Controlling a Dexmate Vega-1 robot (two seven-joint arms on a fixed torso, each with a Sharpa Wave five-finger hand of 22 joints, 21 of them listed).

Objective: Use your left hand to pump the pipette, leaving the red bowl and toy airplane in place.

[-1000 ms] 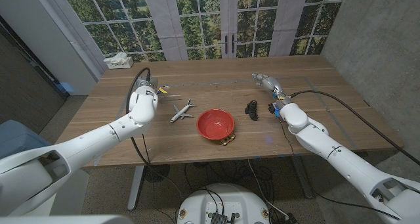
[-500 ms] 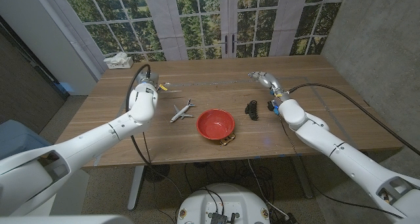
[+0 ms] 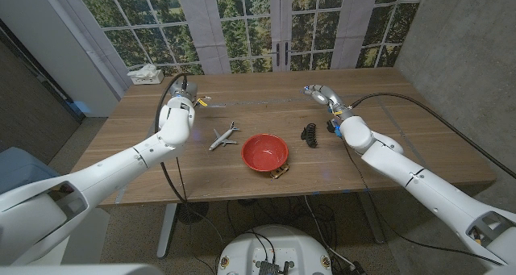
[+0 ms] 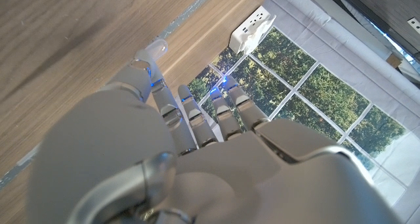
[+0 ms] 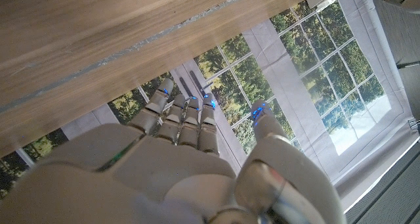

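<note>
Counter (image 3: 387, 150) room is left wide at the far side. The red bowl (image 3: 264, 152) and toy airplane (image 3: 223, 135) are set mid-counter, well apart from the left robot hand (image 3: 184, 97), by which the pipette (image 3: 199, 106) is pinched. Pumping is judged under way; a thumb squeeze is called for. The right robot hand (image 3: 318, 93) is held spread, empty.

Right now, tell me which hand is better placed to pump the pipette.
Left. The left hand is already at the pipette on the table's far left. The right hand hovers across the table, beyond the black hair clip, holding nothing.
</note>
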